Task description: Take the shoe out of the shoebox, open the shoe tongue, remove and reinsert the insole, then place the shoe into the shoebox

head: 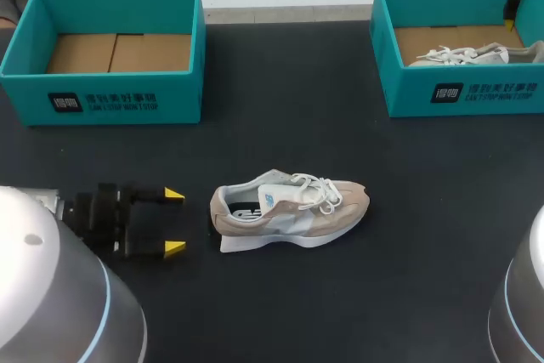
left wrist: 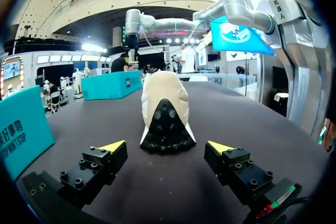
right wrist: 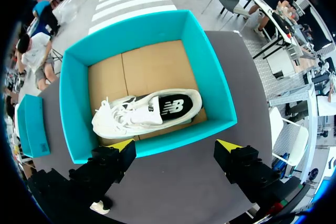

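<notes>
The beige shoe (head: 289, 210) lay upright on the table (head: 425, 252), heel toward the left gripper (head: 174, 221), which stood wide open just short of it — not touching. Light, soft in the upper, stiffer at heel and sole, it looked best gripped at the heel collar. The right gripper (right wrist: 176, 145) hovered, spread wide, over the far shoebox (right wrist: 212, 77).

Shoe (head: 289, 210) looks like matt beige suede-ish fabric with cloth laces and a smooth white sole, sat on a matt black table (head: 408, 278), and the shoebox at 10 o'clock (head: 178, 99) and shoebox at 2 o'clock (head: 408, 95) are matt teal card with plain brown cardboard floors.
</notes>
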`<state>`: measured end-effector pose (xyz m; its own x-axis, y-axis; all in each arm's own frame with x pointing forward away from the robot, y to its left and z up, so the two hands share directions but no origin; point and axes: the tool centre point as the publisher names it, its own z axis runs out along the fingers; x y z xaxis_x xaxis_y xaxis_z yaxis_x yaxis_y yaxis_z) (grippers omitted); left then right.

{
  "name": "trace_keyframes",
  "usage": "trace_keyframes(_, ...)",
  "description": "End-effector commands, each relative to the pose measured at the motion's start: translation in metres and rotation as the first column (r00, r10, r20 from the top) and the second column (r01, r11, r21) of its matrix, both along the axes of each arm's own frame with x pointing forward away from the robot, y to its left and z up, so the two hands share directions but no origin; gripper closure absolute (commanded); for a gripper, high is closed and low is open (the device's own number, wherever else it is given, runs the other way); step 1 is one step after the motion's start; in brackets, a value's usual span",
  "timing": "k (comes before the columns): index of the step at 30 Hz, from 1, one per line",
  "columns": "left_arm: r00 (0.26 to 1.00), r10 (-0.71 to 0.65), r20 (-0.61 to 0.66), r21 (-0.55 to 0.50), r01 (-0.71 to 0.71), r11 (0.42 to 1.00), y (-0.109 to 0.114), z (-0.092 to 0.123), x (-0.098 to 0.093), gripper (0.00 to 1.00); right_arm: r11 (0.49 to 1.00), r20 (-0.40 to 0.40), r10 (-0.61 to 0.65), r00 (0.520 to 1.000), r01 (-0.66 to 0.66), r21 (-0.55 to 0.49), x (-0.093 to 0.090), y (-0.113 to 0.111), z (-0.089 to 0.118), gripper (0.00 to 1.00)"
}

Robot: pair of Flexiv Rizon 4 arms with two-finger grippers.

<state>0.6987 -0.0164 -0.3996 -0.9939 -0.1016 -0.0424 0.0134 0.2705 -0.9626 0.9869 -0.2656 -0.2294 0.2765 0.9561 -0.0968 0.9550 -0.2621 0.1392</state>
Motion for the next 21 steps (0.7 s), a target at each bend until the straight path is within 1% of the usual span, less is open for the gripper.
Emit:
trace_keyframes(1,1.000,0.006,-0.015,-0.010,-0.007,1.000,-0.016,-0.002,0.007,0.00,1.000,0.002,0.000,1.000,0.000,0.001,0.000,0.000,0.000,0.00)
trace_keyframes(5,0.998,0.035,-0.050,-0.038,-0.037,0.999,-0.026,0.001,0.002,0.00,1.000,0.002,0.000,1.000,0.000,0.001,0.000,0.000,0.000,0.00)
trace_keyframes(10,0.996,0.062,-0.068,-0.054,-0.065,0.996,-0.037,-0.002,-0.005,0.00,1.000,0.002,0.000,1.000,0.000,0.001,0.000,0.000,0.000,0.00)
trace_keyframes(15,0.993,0.095,-0.070,-0.066,-0.099,0.993,-0.049,0.000,-0.005,0.00,1.000,0.002,0.000,1.000,0.000,0.001,0.000,0.000,0.000,0.00)
trace_keyframes(21,0.994,0.090,-0.056,-0.079,-0.094,0.992,-0.061,0.001,-0.002,0.00,1.000,0.002,0.000,1.000,0.000,0.001,0.000,0.000,0.000,0.00)
